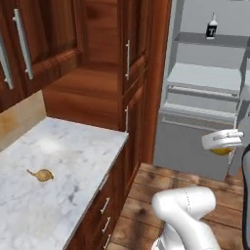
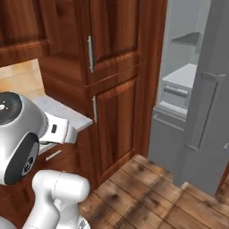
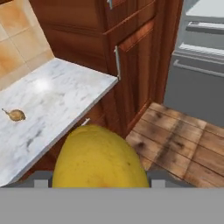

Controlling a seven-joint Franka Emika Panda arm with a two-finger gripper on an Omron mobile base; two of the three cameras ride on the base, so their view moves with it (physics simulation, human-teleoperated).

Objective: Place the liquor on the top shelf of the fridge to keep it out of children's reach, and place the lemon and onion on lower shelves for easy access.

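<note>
With the hand (image 1: 222,142) clamped on the lemon (image 3: 101,157) high over the wooden floor (image 3: 183,144), a slipping grip would drop it short of the fridge (image 1: 205,112).

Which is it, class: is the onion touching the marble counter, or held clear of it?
Touching. In the left base view the onion lies directly on the marble counter with no gap beneath it; the hand view shows it resting there too.
</note>
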